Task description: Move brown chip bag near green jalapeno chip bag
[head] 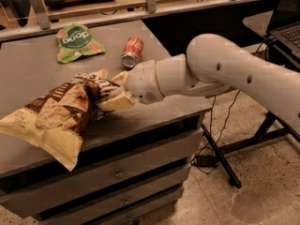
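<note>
I see my gripper pinching the right end of the brown chip bag. The bag sprawls over the cabinet top's front-left edge, well apart from the green jalapeno chip bag at the back. A red can lies just behind the gripper.

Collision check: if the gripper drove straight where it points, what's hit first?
The large crinkly dark-brown and cream chip bag, held in the jaws of the gripper over the grey table; beyond it looks free, depth unclear.
</note>
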{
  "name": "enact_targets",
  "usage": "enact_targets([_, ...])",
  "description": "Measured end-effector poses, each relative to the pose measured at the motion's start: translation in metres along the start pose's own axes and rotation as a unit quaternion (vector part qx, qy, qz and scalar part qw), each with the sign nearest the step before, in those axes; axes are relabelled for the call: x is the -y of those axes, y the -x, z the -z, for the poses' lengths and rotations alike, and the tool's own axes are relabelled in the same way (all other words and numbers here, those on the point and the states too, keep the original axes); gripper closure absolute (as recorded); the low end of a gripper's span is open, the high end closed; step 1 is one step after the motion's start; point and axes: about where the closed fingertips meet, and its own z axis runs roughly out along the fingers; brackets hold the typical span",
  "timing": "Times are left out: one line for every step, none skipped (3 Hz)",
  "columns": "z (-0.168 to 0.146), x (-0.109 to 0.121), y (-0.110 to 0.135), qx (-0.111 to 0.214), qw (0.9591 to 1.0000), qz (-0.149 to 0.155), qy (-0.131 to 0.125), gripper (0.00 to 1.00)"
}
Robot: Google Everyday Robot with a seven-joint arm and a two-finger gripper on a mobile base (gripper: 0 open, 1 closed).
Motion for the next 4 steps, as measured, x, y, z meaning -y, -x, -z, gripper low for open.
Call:
enact_targets([0.047, -0.011, 0.003, -0.051, 0.9984, -0.017, -0.019, 1.00])
enact_targets([0.111, -0.017, -0.002, -0.154, 0.9858, -0.024, -0.062, 1.00])
enact_targets([0.150, -0.018, -0.014, -0.231, 0.9676, -0.021, -0.100, 1.00])
enact_targets([0.149, -0.019, -0.013, -0.229, 0.9682, -0.020, -0.099, 1.00])
